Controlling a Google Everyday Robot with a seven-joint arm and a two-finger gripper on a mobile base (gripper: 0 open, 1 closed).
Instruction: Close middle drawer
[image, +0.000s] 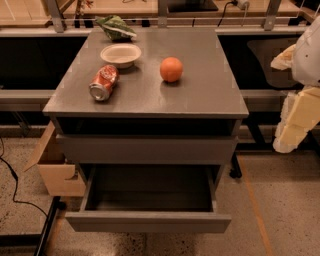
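Note:
The grey cabinet (150, 95) stands in the middle of the camera view. The middle drawer (148, 221) is pulled far out toward me; its plain grey front is at the bottom of the view and its dark inside (150, 187) looks empty. Above it the uppermost grey front (146, 149) sits nearly flush. The lowest front is hidden under the open drawer. My gripper (291, 131), pale cream, hangs at the right edge of the view, to the right of the cabinet above the height of the uppermost front, apart from the drawer.
On the cabinet top lie a red soda can (104, 82) on its side, a white bowl (120, 54), an orange (171, 69) and a green chip bag (116, 27). A cardboard box (54, 167) stands at the cabinet's left. A black cable (12, 190) runs over the floor at left.

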